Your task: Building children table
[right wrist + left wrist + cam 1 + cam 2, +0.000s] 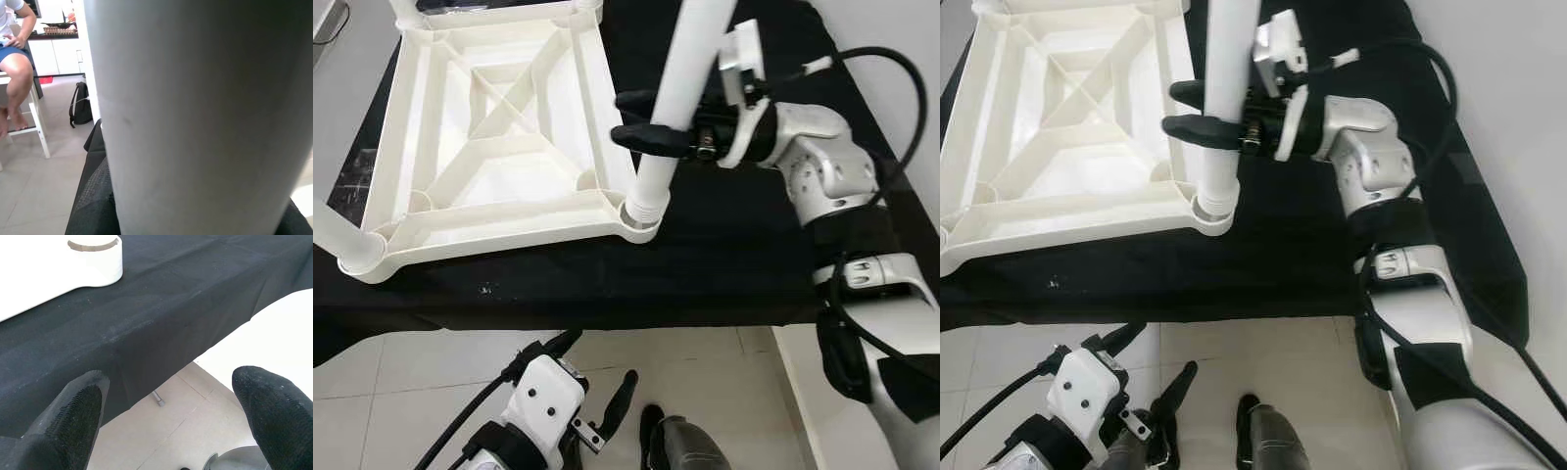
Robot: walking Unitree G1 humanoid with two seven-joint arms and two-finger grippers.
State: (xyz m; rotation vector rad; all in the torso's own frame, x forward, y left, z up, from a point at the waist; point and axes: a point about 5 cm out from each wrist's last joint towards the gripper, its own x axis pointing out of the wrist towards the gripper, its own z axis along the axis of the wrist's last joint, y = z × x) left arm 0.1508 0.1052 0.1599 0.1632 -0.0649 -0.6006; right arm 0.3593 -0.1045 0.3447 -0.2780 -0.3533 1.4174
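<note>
I see the upturned tabletop (499, 137) on the bench (724, 255), a leg (680, 88) standing in its near right corner socket, my right end effector (641, 117) around it, my left end effector (607, 406) below the bench edge

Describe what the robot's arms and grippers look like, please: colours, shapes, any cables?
Each arm is glossy silver with rounded joint housings and black bands between segments. The right arm has thick black cables looping alongside it and a white block mounted near the wrist. The right gripper and left gripper each have two long, rounded black fingers with a finely textured rubbery surface; the left one sits on a white housing with small screw holes.
</note>
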